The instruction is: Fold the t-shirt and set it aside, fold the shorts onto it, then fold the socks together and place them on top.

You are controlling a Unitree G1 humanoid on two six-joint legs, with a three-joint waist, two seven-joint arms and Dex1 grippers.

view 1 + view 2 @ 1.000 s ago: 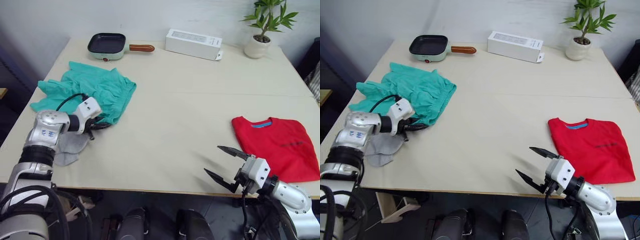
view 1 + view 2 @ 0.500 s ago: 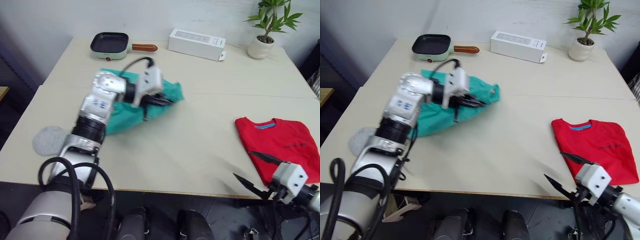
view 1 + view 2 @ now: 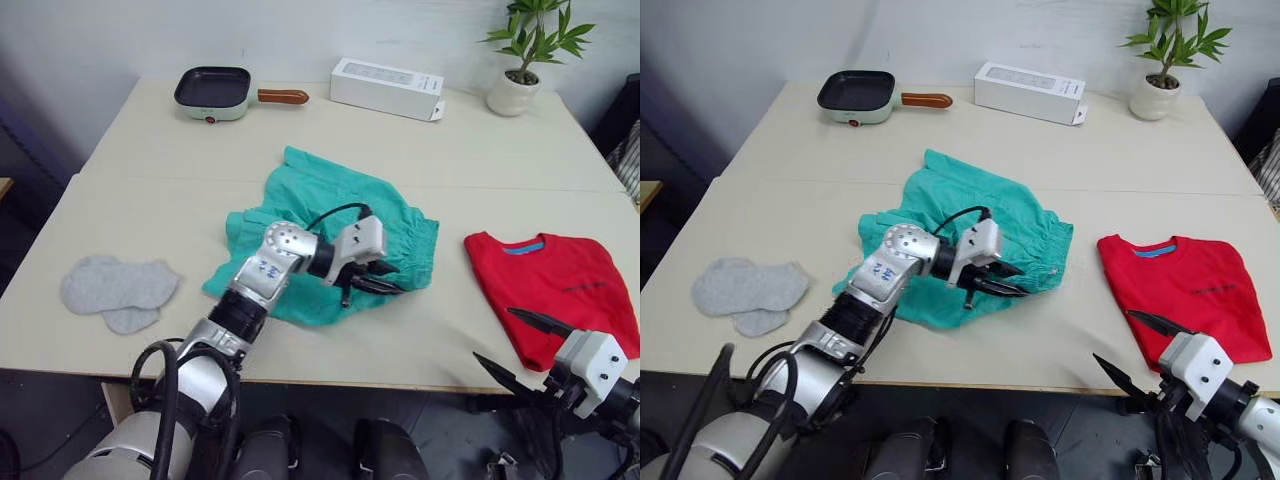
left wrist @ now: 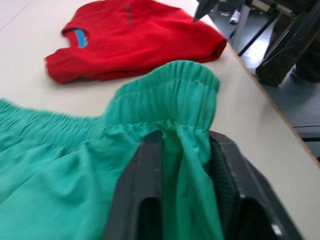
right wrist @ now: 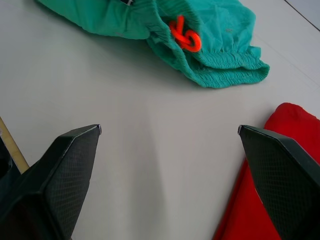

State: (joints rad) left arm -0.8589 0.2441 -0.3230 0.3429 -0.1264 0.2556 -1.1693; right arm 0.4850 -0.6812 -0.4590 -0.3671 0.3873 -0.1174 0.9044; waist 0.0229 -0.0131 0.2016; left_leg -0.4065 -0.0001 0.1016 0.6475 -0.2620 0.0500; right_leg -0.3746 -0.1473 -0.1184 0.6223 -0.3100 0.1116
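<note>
Two black fingers pinch gathered teal shorts — soft, rumpled.

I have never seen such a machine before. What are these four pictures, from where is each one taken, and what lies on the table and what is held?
This is a humanoid robot with two arms, each ending in a gripper of two black fingers. Two pictures come from cameras in its head, looking down over a beige table. The other two come from a camera on each wrist, looking along that gripper's fingers.

The left gripper is shut on the teal soft fabric shorts, pinching them near the gathered waistband in the middle of the table. The right gripper hangs open at the near table edge, holding nothing.

On the robot's right lies a folded bright red t-shirt; on its left, a pair of light grey socks. At the far edge stand a small green frying pan, a white box and a potted plant.
</note>
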